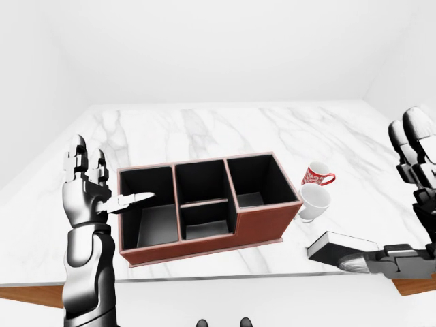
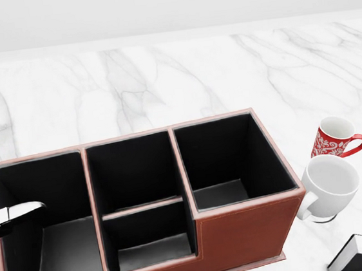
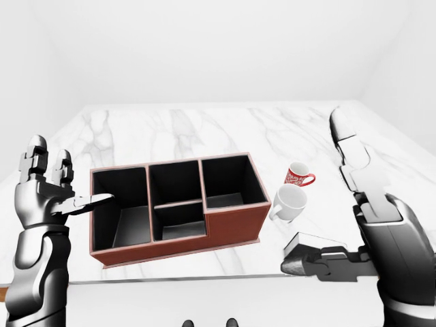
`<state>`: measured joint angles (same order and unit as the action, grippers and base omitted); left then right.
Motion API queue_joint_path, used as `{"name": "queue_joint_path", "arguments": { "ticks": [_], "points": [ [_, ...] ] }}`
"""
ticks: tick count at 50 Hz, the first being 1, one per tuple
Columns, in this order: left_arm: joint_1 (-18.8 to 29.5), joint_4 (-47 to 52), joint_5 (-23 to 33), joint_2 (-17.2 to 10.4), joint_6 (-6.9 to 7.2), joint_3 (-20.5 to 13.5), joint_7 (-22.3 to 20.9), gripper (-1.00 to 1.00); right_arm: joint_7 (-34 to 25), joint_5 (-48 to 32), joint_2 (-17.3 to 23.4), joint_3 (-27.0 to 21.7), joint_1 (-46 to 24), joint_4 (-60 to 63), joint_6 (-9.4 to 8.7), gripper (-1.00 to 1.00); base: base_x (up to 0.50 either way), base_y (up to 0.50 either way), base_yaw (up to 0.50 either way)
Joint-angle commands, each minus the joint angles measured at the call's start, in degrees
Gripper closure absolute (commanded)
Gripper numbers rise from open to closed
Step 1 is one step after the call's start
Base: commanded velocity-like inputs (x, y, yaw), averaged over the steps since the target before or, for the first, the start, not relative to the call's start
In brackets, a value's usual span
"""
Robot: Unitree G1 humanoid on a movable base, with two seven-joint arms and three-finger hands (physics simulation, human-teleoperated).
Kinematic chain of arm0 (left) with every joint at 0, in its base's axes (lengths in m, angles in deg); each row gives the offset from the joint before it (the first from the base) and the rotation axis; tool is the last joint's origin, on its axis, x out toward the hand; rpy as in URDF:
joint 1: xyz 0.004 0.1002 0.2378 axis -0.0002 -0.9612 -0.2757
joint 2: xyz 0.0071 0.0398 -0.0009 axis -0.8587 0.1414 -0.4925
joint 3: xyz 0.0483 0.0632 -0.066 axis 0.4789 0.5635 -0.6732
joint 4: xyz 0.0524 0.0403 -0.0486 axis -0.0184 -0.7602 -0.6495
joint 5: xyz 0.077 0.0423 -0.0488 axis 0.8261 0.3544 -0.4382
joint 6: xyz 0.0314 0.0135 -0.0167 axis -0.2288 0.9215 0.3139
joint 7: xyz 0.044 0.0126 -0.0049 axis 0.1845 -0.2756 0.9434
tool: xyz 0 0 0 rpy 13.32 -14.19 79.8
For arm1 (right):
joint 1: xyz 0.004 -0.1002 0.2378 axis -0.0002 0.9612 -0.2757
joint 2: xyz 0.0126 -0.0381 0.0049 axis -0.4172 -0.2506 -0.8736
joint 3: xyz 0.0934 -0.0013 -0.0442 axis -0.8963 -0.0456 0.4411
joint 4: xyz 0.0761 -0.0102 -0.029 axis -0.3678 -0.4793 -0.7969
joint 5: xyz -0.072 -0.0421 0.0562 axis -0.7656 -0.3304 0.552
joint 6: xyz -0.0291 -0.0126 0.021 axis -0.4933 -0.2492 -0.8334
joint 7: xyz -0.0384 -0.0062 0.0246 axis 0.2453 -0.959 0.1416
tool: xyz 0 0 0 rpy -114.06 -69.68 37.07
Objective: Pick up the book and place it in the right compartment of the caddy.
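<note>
The book is lying on the tabletop at lower right of the left-eye view, not yet lifted. The right hand is spreading above it, not touching; left hand is hovering open. The caddy is sitting empty.

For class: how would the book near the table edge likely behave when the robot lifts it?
The book lies flat and looks like a stiff, closed block, so it probably stays rigid. It won't roll. Its smooth cover may slip between the right hand's open fingers, and the nearby white mug could get knocked.
</note>
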<state>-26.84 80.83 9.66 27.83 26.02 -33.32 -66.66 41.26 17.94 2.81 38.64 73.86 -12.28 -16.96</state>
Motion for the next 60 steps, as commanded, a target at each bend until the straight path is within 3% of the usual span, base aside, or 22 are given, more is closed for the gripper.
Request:
{"name": "queue_joint_path", "arguments": {
  "ticks": [1, 8, 25, 60],
  "points": [
    [0.05, -0.2, 0.06, 0.01, 0.0, 0.13, 0.02, -1.0, -5.24, -11.57, 2.14, -11.21, 0.6, -0.11, 0.0, -1.0, 0.0, 0.0, 0.0],
    [0.05, -0.77, 0.1, -0.01, 0.0, 0.1, -0.08, -1.0, -5.24, -12.72, 1.07, -16.77, -1.19, -2.86, 0.0, -1.0, 0.0, 0.0, 0.0],
    [-0.08, 1.08, -0.23, -0.17, 0.0, -0.18, 0.17, -1.0, -5.24, -15.04, -0.11, -21.97, 3.3, -17.58, 0.0, -1.0, 0.0, 0.0, 0.0],
    [-0.19, 0.24, 0.22, 0.1, 0.0, -0.11, -0.15, -1.0, -5.24, -22.16, 2.96, -14.49, 4.81, -43.34, 0.0, -1.0, 0.0, 0.0, 0.0]
  ]
}}
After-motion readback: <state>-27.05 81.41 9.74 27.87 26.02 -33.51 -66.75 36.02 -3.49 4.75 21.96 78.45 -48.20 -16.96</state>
